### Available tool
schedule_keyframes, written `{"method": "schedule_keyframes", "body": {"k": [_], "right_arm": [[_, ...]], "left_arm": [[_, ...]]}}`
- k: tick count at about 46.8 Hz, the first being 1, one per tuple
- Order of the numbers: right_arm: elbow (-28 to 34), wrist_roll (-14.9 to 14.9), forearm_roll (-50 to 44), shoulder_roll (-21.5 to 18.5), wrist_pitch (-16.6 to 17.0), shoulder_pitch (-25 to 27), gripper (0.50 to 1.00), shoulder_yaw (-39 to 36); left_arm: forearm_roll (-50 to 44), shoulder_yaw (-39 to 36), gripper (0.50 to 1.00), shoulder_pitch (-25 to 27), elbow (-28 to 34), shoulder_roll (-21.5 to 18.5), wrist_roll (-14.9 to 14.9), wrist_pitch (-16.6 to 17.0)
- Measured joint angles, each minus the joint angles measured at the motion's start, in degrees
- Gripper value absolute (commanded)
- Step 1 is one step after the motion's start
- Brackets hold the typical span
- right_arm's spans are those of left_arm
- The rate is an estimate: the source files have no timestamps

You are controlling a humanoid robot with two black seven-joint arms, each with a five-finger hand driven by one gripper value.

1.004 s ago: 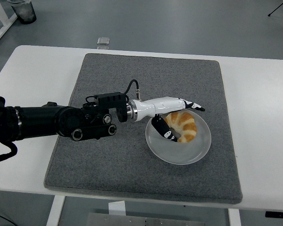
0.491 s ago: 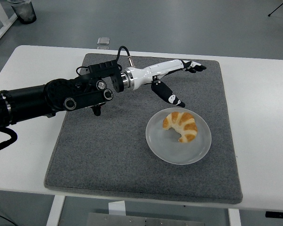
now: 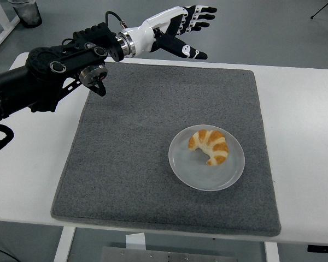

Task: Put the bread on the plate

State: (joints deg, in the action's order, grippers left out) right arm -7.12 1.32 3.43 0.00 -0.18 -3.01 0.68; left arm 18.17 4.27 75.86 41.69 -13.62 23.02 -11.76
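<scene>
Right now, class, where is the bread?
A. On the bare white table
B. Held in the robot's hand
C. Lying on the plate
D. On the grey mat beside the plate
C. The bread lies on the plate, which sits on the grey mat; the left hand is open and up above the mat's far edge, holding nothing.

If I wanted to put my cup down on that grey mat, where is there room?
Most of the grey mat is bare: everything left of the plate and behind it. Only the plate with the bread takes space; the left hand hangs above the far edge.
</scene>
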Motion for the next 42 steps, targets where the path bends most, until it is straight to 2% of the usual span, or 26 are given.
{"method": "schedule_keyframes", "body": {"k": [10,20,42], "right_arm": [[0.0,0.0,0.0,0.0,0.0,0.0,0.952,0.0],[0.0,0.0,0.0,0.0,0.0,0.0,0.952,0.0],[0.0,0.0,0.2,0.0,0.4,0.0,0.952,-0.4]], "left_arm": [[-9.4,1.2,0.988,0.5,-1.8,0.0,-0.6,0.1],[-14.6,2.1,0.988,0.3,-2.1,-2.2,-1.3,0.1],[-23.6,11.4,0.990,-7.4,-2.2,-4.5,-1.4,0.2]]}}
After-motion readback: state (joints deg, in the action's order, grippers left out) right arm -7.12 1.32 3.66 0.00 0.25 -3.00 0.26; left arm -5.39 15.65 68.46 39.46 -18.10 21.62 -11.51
